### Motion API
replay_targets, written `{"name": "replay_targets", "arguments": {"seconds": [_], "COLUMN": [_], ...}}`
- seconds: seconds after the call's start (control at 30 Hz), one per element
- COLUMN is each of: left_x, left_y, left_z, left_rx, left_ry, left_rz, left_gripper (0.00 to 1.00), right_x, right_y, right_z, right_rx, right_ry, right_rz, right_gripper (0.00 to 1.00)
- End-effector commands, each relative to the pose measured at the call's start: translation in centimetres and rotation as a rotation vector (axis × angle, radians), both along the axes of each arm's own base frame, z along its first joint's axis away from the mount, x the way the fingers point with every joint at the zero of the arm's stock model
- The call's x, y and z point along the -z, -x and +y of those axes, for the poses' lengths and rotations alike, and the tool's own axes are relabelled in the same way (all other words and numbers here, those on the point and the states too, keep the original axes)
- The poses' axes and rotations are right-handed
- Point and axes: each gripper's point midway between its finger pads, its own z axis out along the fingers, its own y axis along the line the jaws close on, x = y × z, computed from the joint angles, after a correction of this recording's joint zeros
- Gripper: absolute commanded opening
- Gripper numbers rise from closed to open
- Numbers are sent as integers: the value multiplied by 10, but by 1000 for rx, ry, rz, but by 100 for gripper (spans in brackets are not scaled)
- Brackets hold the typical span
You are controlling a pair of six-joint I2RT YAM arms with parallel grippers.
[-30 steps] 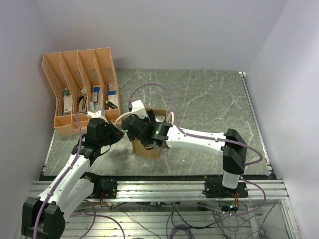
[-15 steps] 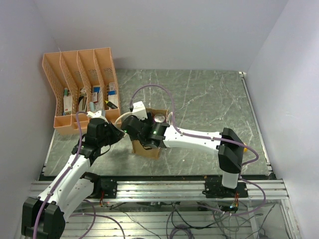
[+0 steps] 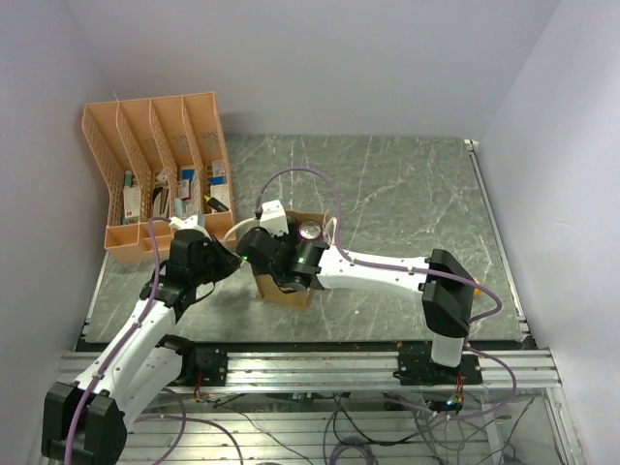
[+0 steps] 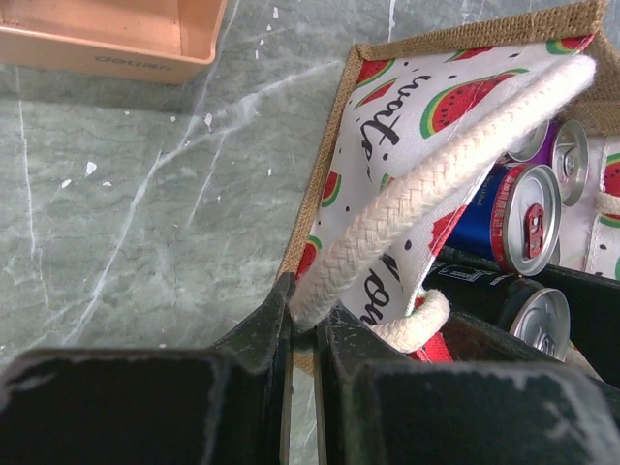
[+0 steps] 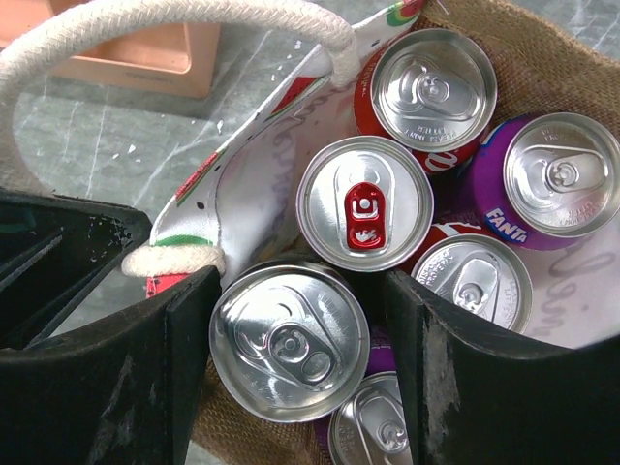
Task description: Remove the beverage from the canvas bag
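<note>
The left gripper [image 4: 302,312] clamps the handle [image 4: 426,208]; the right gripper [image 5: 300,334] is closing around the six o'clock can [image 5: 289,341], not yet gripping it, so it might slip out.

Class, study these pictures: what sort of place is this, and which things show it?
Likely a robotics lab test cell: left arm and right arm bolted to a metal rail, plain white walls boxing in the table, and staged props, an orange file rack and a canvas bag of drink cans.
</note>
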Motion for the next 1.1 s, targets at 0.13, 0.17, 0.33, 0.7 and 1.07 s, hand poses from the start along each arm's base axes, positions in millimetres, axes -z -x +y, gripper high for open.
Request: {"name": "replay_targets", "arguments": {"seconds": [0.13,0.17,0.33,0.7,1.07], "left_x": [10,9,10,11,15], "left_y": [6,5,7,5,6], "left_z": [-3,-3,-2,1,-3], "left_rx": [36,37,32,22,42], "left_ry": [-24,-26,-24,-41,-29], "left_rz": [49,51,51,52,57], "left_gripper": [7,7,7,7,7], "right_x": [63,64,68,39,-32], "right_y": [10,10,15,10,-8], "right_z": [-16,-15,-11,7,3], "right_rx": [-26,-28,-76,-141,-134], "right_ry": [192,194,152,120,-87], "right_rz": [79,80,88,47,-9], "right_gripper": [68,66,51,6,0]}}
